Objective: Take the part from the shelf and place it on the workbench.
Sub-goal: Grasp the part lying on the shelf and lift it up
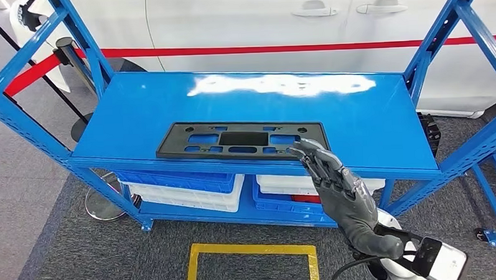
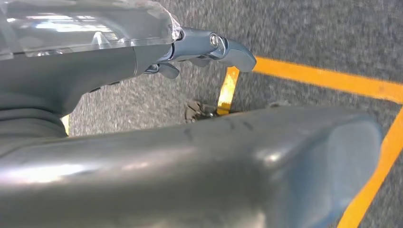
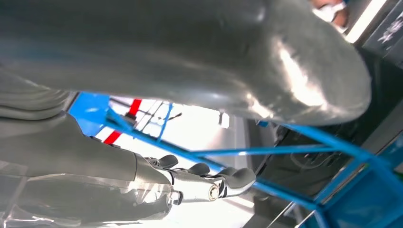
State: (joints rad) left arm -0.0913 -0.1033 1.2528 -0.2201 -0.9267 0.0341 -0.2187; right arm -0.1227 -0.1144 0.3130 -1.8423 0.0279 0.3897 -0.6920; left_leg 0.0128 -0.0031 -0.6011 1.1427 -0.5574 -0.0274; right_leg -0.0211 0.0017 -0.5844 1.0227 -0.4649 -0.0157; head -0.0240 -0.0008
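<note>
A flat black plastic part (image 1: 242, 141) with rectangular cut-outs lies along the front edge of the blue shelf top (image 1: 139, 112). My right hand (image 1: 337, 186) reaches up from below at the part's right end, fingers stretched out and apart, fingertips (image 1: 302, 147) at the part's right front corner; I cannot tell if they touch it. In the right wrist view the same hand (image 3: 209, 183) has straight fingers with nothing between them and the thumb. My left hand (image 2: 209, 50) hangs over grey carpet with its fingers apart, holding nothing.
Blue and white bins (image 1: 185, 189) fill the lower shelf level. Blue uprights (image 1: 20, 117) flank the rack on both sides. A white car (image 1: 260, 21) stands behind a red barrier belt. Yellow floor tape (image 1: 252, 252) marks a square on the grey carpet before the rack.
</note>
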